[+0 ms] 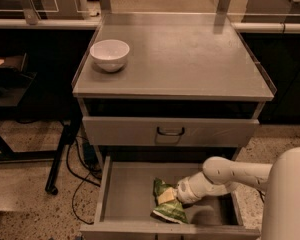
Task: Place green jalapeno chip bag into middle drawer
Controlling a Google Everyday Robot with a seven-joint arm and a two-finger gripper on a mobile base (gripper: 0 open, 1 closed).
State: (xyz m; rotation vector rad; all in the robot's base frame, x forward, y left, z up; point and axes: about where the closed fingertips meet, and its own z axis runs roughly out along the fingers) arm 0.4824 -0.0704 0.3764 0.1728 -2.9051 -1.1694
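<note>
The green jalapeno chip bag (166, 203) lies crumpled inside the open middle drawer (125, 196), a shallow grey tray pulled out below the cabinet. My gripper (179, 198) reaches in from the right on a white arm and sits right against the bag's right side, low in the drawer. One of its fingers shows in front of the bag.
A white bowl (110, 54) stands on the grey cabinet top (190, 59) at the left. A shut drawer front with a dark handle (170, 131) is above the open drawer. Cables and a black stand leg (65, 149) lie on the floor at the left.
</note>
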